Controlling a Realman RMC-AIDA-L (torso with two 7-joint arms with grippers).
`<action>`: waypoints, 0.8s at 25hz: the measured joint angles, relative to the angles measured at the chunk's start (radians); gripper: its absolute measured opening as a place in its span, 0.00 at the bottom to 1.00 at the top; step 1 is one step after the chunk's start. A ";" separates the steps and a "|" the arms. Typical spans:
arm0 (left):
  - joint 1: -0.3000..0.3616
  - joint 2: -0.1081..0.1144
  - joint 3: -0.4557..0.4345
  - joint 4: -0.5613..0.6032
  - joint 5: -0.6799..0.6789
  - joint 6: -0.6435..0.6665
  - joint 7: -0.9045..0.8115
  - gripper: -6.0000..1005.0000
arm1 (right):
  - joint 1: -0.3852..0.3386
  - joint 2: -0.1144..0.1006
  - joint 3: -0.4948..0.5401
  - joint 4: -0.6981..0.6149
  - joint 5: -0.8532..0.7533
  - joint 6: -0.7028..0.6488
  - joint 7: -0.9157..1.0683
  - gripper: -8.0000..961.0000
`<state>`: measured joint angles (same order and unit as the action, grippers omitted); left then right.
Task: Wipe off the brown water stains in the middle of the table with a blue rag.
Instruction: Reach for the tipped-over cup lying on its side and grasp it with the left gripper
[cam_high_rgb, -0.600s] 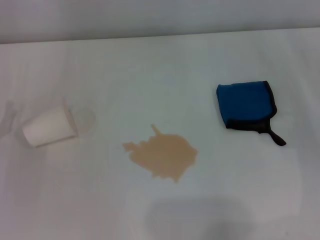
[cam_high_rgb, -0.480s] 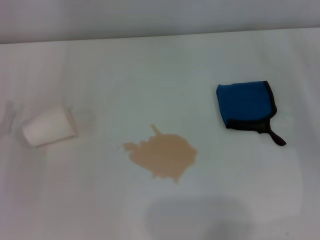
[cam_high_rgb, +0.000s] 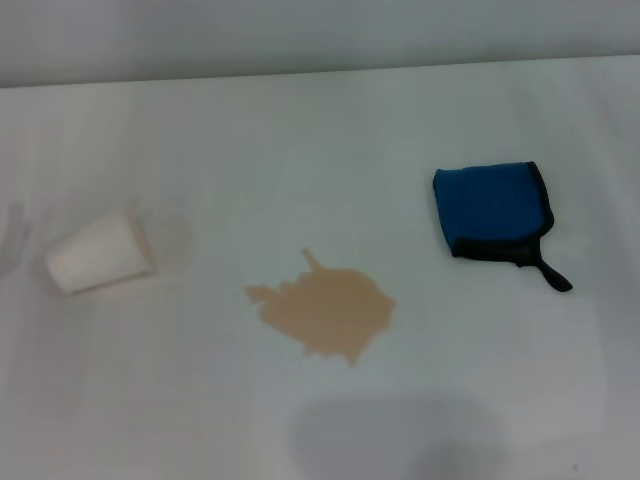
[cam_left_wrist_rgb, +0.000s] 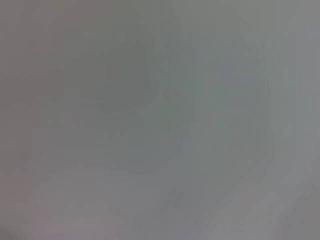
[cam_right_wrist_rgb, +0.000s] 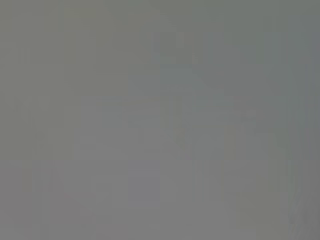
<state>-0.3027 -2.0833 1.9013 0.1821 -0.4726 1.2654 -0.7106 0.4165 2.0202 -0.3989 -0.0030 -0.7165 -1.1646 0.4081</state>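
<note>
Head view, folded blue rag (cam_high_rgb: 490, 211), dark-edged

Surface (cam_high_rgb: 300, 130): one, plain white, smooth, matte; fills nearly the whole head view from the lower edge up to a straight far edge near the top of the frame. Backdrop: pale grey band, featureless, running the full width above that far edge. Light: soft, even, diffuse; one broad faint grey shadow patch on the surface at the lower centre of the frame. Both wrist views: uniform grey field, nothing distinguishable. Floor, windows, other furniture: cannot tell from any view.
</note>
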 joint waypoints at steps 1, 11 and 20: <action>0.000 0.000 0.000 0.003 0.000 0.000 0.000 0.87 | 0.000 0.000 0.000 0.000 0.000 0.000 0.000 0.90; -0.051 0.025 -0.008 0.007 -0.002 -0.005 -0.118 0.86 | 0.005 -0.002 0.007 0.000 0.006 0.003 0.000 0.90; -0.280 0.228 0.018 -0.040 0.276 -0.058 -0.639 0.84 | 0.012 -0.003 0.007 -0.007 0.008 0.003 0.001 0.90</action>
<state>-0.5832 -1.8551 1.9190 0.1423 -0.1963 1.2079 -1.3500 0.4284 2.0168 -0.3922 -0.0098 -0.7086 -1.1611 0.4095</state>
